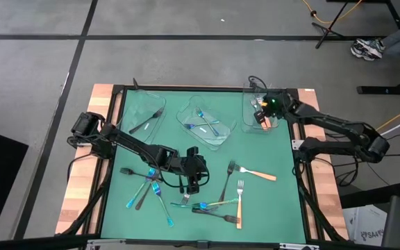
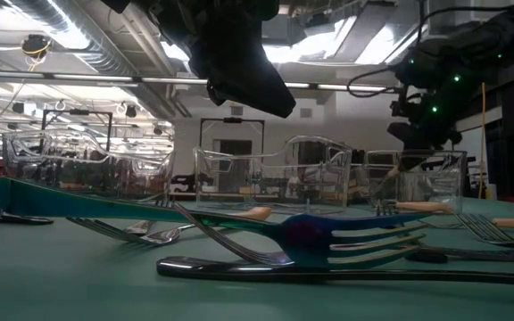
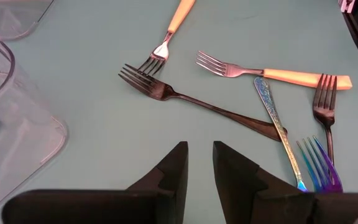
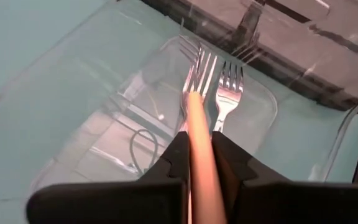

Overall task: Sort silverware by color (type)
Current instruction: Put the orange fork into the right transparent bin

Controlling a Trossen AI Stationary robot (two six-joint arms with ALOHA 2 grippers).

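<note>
Your right gripper [image 4: 194, 165] is pinching the thin, stiff, likely slippery orange-handled silver fork [image 4: 199, 112] by its handle over the right clear plastic tray [image 4: 263, 124]; left fingers [image 3: 173, 171] are hovering narrowly parted, empty, over the desk [image 3: 92, 106].

Bare green mat [image 1: 269, 146] lies open at three o'clock; scattered forks [image 1: 221, 201] clutter six o'clock, clear trays [image 1: 207, 125] line twelve.

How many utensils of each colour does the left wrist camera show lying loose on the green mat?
Silver forks with tan handles: 2
Dark metal forks: 2
Iridescent blue-purple utensils: 2
Total: 6
</note>
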